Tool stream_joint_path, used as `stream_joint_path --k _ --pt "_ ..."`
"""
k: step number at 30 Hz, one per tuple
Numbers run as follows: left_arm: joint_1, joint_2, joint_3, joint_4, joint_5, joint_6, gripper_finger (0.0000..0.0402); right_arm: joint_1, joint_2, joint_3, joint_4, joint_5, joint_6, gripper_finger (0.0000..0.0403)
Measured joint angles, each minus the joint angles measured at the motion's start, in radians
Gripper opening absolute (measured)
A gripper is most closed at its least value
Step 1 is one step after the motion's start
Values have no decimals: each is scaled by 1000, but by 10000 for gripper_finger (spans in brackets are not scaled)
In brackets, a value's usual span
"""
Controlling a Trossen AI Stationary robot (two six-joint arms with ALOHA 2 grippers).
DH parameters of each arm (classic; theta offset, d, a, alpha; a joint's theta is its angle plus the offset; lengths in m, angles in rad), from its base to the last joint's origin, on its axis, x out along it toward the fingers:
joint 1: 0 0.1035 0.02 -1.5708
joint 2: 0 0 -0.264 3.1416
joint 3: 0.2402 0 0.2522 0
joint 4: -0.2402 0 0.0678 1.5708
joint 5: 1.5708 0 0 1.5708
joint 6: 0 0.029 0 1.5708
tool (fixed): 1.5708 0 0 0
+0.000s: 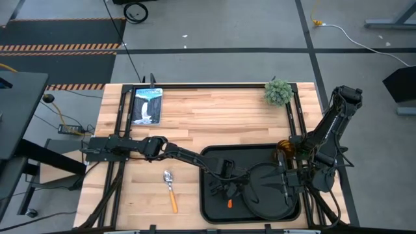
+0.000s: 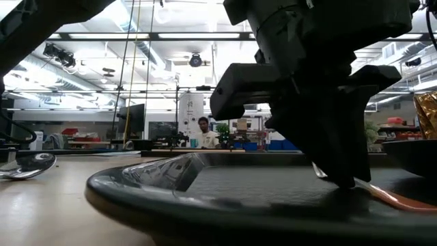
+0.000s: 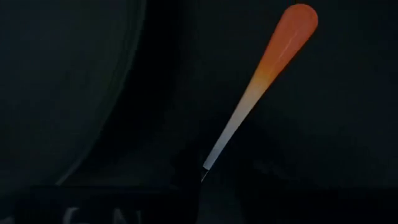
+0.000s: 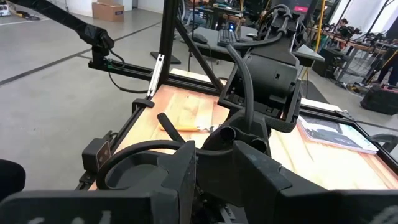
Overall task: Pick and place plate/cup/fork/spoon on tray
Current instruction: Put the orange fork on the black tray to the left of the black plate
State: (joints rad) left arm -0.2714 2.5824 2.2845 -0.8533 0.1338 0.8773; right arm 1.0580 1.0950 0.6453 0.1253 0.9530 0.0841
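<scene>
The black tray [image 1: 211,156] lies at the table's near right. On it are the round black plate [image 1: 263,195] and, at its far right corner, the amber cup [image 1: 285,148]. My left gripper [image 1: 224,188] is low over the tray's left half, shut on the fork [image 3: 261,81], whose orange handle [image 1: 229,203] points to the near edge. My right gripper [image 1: 286,185] hovers over the plate's right part, fingers a little apart, holding nothing. The spoon [image 1: 170,188] lies on the bare wood left of the tray, and also shows in the low view [image 2: 27,165]. My left gripper holds the fork at its neck; the silver tine end [image 3: 208,163] shows past the fingers in the low view. It comes from above, pointing down. The fork slants down from the fingers [image 2: 341,167], and its orange handle [image 2: 396,200] rests on the tray's floor.
A small green plant [image 1: 278,91] stands at the far right of the table and a tablet-like panel [image 1: 147,105] lies at the far left. Black rails [image 1: 120,130] run along both table sides. A person [image 2: 203,131] stands far behind the table.
</scene>
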Motion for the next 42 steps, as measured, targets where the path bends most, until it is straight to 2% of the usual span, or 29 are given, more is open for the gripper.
stream_joint_path --k 9,14,23,35,42 --pt "-2 1 -1 1 0 -59 56 0 0 0 0 0 2 114" --pt "-3 5 14 4 -4 -54 54 0 0 0 0 0 1 114" --pt "-13 5 19 -6 -16 125 62 0 0 0 0 -1 0 114" --pt "-13 5 20 -37 -6 143 23 0 0 0 0 -1 0 114" --pt "-13 4 20 -38 -6 268 25 0 0 0 0 -1 -6 114"
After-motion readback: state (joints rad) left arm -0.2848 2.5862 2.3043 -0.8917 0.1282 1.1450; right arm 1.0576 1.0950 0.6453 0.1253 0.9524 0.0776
